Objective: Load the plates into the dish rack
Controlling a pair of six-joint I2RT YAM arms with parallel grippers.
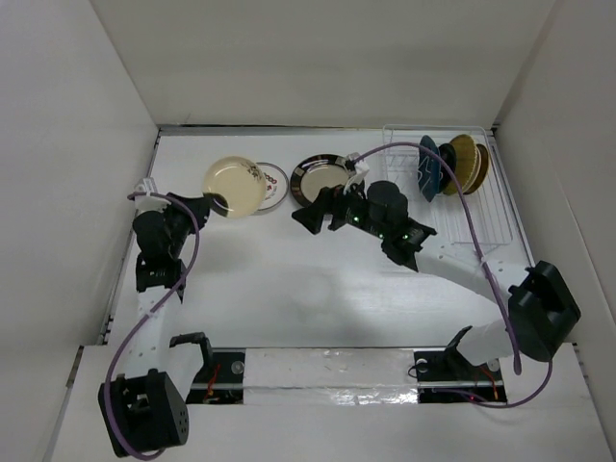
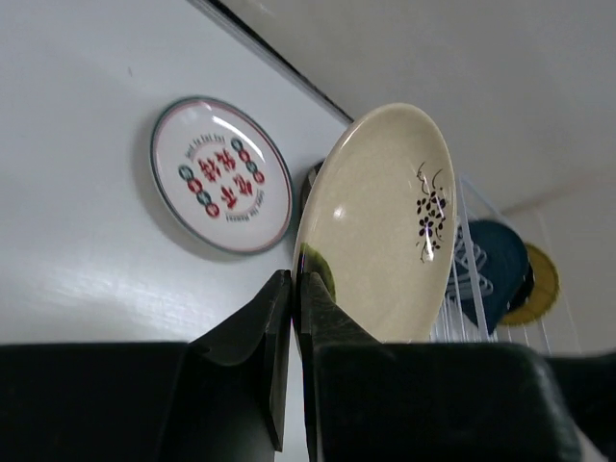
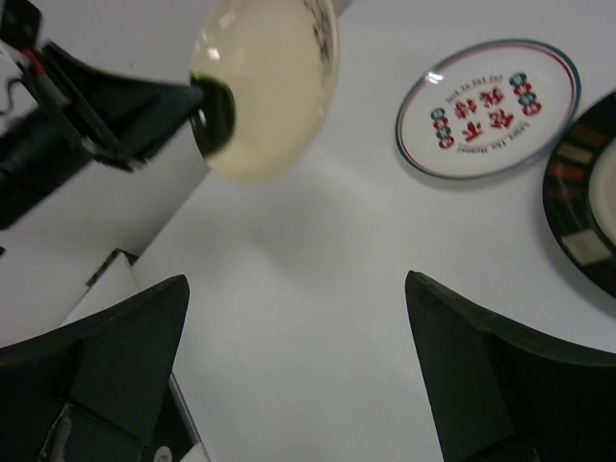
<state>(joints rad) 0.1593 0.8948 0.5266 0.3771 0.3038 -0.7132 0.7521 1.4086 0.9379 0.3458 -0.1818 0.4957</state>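
My left gripper (image 1: 217, 202) (image 2: 296, 284) is shut on the lower rim of a cream plate (image 1: 234, 185) (image 2: 385, 221) (image 3: 269, 87), held tilted above the table. Behind it a white plate with red marks (image 1: 274, 183) (image 2: 221, 173) (image 3: 489, 106) lies flat. A black-rimmed plate (image 1: 322, 176) (image 3: 587, 202) lies to its right. My right gripper (image 1: 313, 217) (image 3: 296, 279) stands wide open high over bare table in front of that plate, nothing between its fingers. The dish rack (image 1: 486, 217) (image 2: 462, 322) at the back right holds a blue leaf plate (image 1: 429, 168) (image 2: 491, 269), a dark one (image 1: 449, 166) and a yellow one (image 1: 469, 162) (image 2: 539, 284).
White walls (image 1: 318, 58) close in the table at the back and both sides. A purple cable (image 1: 462, 202) arcs from the right arm past the rack's near side. A taped strip (image 1: 327, 371) runs between the arm bases at the near edge.
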